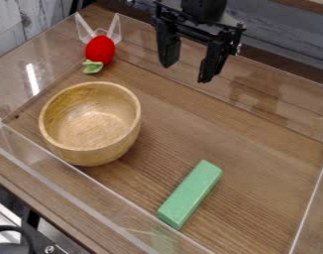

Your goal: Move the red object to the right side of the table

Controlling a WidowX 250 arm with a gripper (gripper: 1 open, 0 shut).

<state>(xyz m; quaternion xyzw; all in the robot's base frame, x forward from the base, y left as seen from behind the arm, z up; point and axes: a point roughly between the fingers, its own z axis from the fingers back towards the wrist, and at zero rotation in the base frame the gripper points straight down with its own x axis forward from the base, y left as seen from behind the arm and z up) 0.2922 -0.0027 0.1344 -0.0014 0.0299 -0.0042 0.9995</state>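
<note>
Nearest lies a green block; farther back, the red object sits left of the wide-open, empty end effector.

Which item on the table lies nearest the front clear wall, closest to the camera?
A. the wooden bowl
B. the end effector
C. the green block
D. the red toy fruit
C: the green block lies lowest in the picture, right by the front wall, while the wooden bowl sits further back at left, and the red toy fruit and the open end effector are near the far side.
</note>
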